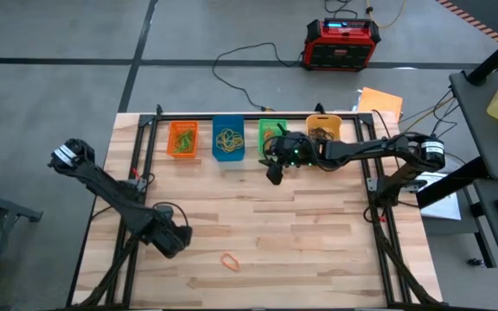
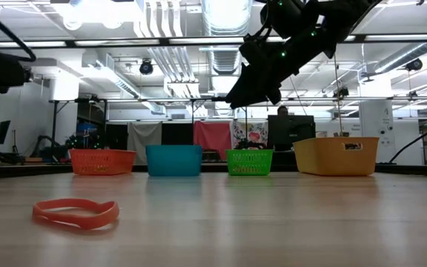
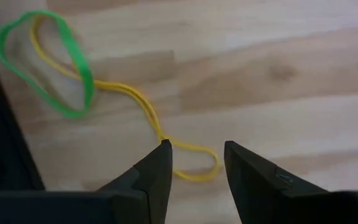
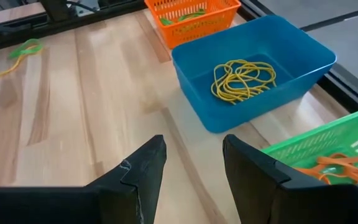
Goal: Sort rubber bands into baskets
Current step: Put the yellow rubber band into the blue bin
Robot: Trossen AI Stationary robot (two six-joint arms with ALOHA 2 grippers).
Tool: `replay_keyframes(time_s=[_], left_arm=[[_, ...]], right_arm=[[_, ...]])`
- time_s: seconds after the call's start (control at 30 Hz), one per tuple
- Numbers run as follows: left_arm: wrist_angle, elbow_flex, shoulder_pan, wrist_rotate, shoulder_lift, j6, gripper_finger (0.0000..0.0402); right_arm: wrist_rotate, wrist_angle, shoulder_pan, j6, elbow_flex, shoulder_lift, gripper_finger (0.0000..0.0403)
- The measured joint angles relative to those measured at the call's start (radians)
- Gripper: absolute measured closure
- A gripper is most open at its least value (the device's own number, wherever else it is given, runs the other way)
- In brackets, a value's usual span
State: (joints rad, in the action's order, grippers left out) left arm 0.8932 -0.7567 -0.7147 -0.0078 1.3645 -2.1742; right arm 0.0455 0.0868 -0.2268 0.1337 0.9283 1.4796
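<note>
Left gripper low over the near-left worktop, jaws parted and empty, tips just above a yellow band tangled with a green band (both hidden under the arm from above). Orange band lying alone near the front edge, well apart from everything else.

Along the far edge, four baskets in a row: orange basket holding green bands, blue basket holding yellow ones, green basket with orange bands, partly covered by the arm, yellow basket with contents too dark to make out.

Right gripper raised just in front of the green basket, jaws parted, nothing between them.
</note>
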Motion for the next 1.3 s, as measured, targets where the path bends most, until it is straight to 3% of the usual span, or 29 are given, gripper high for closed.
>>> replay_keyframes(time_s=[0.1,0.27,0.7,0.9,1.07,1.3], left_arm=[[0.016,0.0,0.001,0.003,0.054,-0.001,0.0276],[0.043,0.0,0.001,0.103,0.131,-0.02,0.0289],[0.001,-0.003,0.0,0.045,0.199,-0.012,0.0347],[-0.014,-0.004,0.0,0.03,0.215,0.001,0.0392],[-0.025,-0.036,-0.003,-0.068,0.223,0.109,0.0401],[0.016,-0.212,-0.017,-0.382,0.218,0.337,0.0402]], right_arm=[[0.004,0.0,0.0,-0.005,0.0,0.0,0.0245],[0.007,0.0,0.0,-0.017,0.0,0.0,0.0244],[0.007,0.0,0.0,-0.033,0.0,0.001,0.0244],[0.007,0.0,0.0,-0.05,0.0,0.001,0.0248],[0.007,0.0,0.0,-0.067,0.0,0.002,0.0245],[0.007,-0.007,0.002,-0.074,-0.001,0.002,0.025]])
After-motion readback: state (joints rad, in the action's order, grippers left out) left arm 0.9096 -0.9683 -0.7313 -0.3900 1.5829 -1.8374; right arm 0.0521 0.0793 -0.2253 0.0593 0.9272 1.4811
